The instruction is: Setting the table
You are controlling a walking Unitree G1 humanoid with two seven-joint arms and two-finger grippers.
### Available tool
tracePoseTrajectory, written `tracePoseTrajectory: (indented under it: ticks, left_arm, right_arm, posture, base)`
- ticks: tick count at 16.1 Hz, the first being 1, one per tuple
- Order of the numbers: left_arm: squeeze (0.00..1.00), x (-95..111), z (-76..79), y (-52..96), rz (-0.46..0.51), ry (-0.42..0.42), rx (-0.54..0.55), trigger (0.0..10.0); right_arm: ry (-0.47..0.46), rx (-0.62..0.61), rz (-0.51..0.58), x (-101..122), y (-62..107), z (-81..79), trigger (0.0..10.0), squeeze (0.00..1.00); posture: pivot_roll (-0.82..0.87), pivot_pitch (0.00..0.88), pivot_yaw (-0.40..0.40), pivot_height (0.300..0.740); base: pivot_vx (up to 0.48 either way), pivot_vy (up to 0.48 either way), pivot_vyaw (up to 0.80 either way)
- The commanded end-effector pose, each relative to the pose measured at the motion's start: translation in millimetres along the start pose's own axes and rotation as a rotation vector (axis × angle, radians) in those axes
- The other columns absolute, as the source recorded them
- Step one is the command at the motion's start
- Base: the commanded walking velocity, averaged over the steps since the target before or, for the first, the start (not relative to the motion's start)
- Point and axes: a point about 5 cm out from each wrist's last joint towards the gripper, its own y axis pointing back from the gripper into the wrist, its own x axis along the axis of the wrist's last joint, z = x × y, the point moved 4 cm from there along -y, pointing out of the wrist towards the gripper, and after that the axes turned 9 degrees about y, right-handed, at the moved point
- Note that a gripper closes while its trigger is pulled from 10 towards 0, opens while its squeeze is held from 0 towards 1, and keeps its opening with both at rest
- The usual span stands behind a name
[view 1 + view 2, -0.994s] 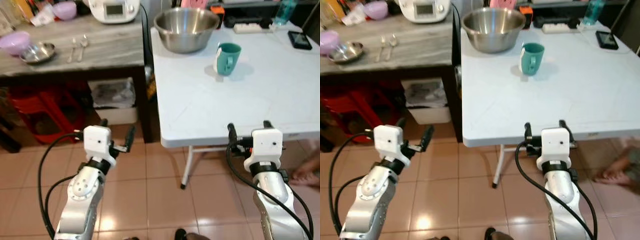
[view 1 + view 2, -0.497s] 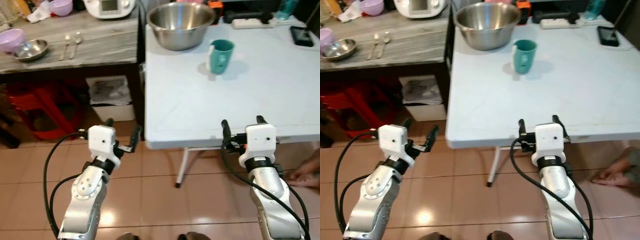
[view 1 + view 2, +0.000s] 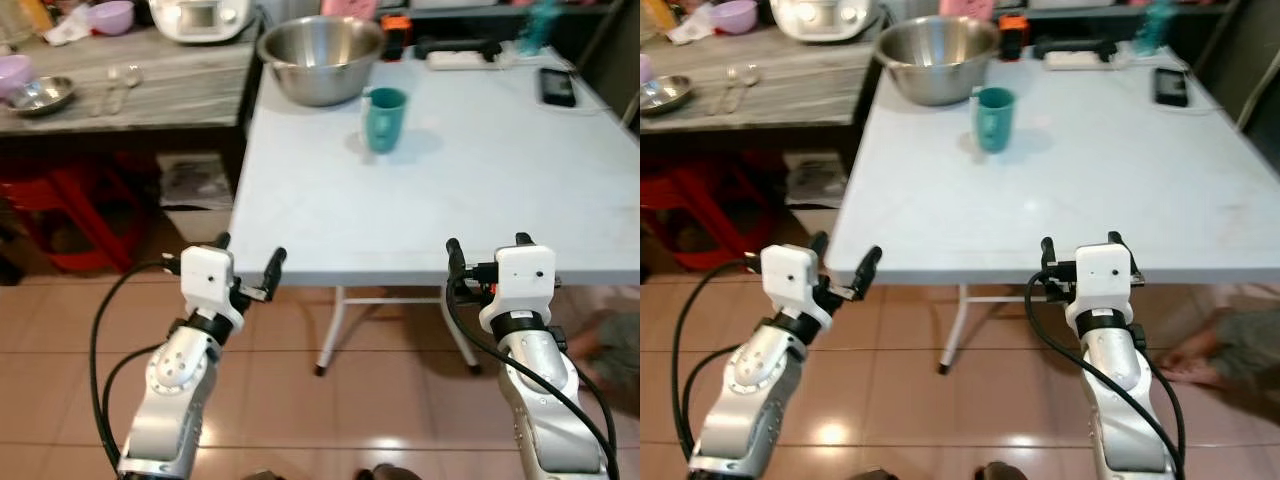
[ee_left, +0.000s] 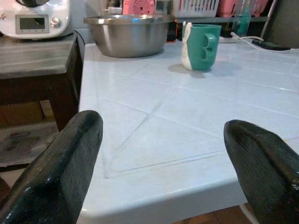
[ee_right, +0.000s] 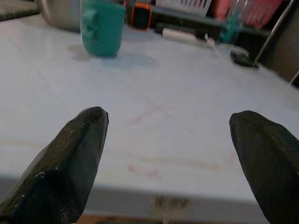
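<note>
Robot stands at the near edge of the white surface (image 3: 480,190). Both arms raised in front of it, neither holding anything.

Left gripper (image 3: 250,265): fingers spread wide, empty, level with the near left corner of the white surface. Right gripper (image 3: 487,255): fingers also spread wide, empty, at the near edge further right.

On the white surface, far side: 1 teal mug (image 3: 384,118), upright, handle visible in the left wrist view; 1 steel mixing bowl (image 3: 320,56) just behind it and to its left, close but whether touching cannot be told. A power strip (image 3: 470,57) and a dark phone (image 3: 556,86) lie toward the far right. The near half carries no plates or cutlery.

On the side surface (image 3: 170,90) to the robot's left: 2 pieces of cutlery (image 3: 117,85), blurred, a small steel dish (image 3: 38,94), 2 purple bowls (image 3: 110,16), a white appliance (image 3: 196,16).

Judgement: task is at an early stage. No place setting is laid out; only the mug looks like tableware on the dining side. Cutlery and dishes remain on the side surface, well apart from both grippers, so fetching them appears to be what is left.
</note>
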Motion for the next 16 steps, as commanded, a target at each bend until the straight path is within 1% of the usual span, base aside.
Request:
tracePoseTrajectory:
  ticks: [1, 4, 7, 16]
  left_arm:
    - [0.0, -3, -6.7, 4.2, -0.016, -0.005, 0.009, 10.0]
    - [0.0, -1, 0.9, 4.4, -0.009, 0.001, -0.044, 10.0]
    - [0.0, 0, 4.1, 4.8, -0.003, 0.017, -0.072, 10.0]
    - [0.0, 0, 8.1, 4.4, -0.004, 0.032, -0.099, 10.0]
  right_arm:
    - [-0.016, 0.022, 0.009, 3, -1.8, -7.0, 10.0, 0.0]
    - [-0.029, 0.024, 0.024, 7, -2.6, -7.1, 10.0, 0.0]
    - [-0.016, 0.035, 0.034, 9, -3.5, -9.0, 10.0, 0.0]
    - [-0.02, 0.039, 0.044, 12, -4.9, -12.1, 10.0, 0.0]
  posture:
    - [-0.14, 0.151, 0.057, 0.74]
    - [-0.14, 0.152, 0.058, 0.74]
    - [-0.14, 0.159, 0.056, 0.74]
    - [-0.14, 0.163, 0.059, 0.74]
  base:
    - [0.0, 0.0, 0.0]
    - [0.0, 0.0, 0.0]
    - [0.0, 0.0, 0.0]
    - [0.283, 0.0, 0.0]
